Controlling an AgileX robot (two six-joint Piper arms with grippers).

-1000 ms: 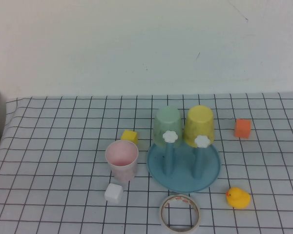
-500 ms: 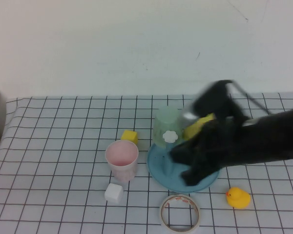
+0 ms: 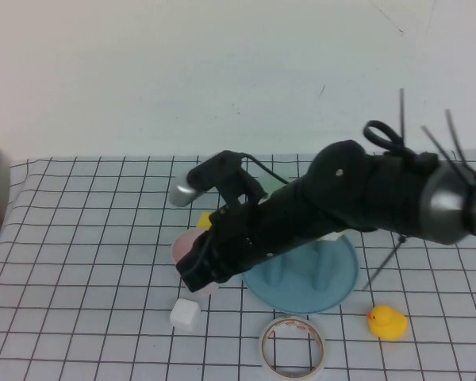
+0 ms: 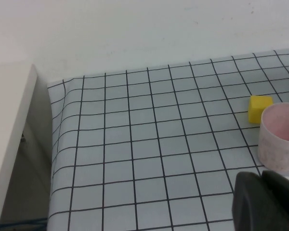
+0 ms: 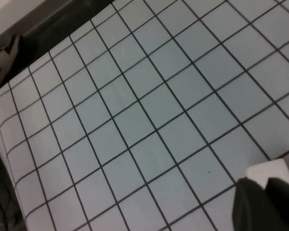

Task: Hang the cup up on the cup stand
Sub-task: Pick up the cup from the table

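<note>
The right gripper (image 3: 197,274) hangs over the pink cup (image 4: 281,136), at nine o'clock of the cup stand (image 3: 341,279); its fingers look nearly pressed together. The left gripper's (image 4: 265,202) fingers are pressed together.

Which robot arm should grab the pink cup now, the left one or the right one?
Probably the right. In the high view, the right gripper already hangs over the pale pink speckled plastic cup, beside the light blue round cup stand. The left gripper shows only in its wrist view, back from the cup.

Matt speckled plastic cup (image 4: 279,134), glossy rubber duck (image 3: 386,322)
</note>
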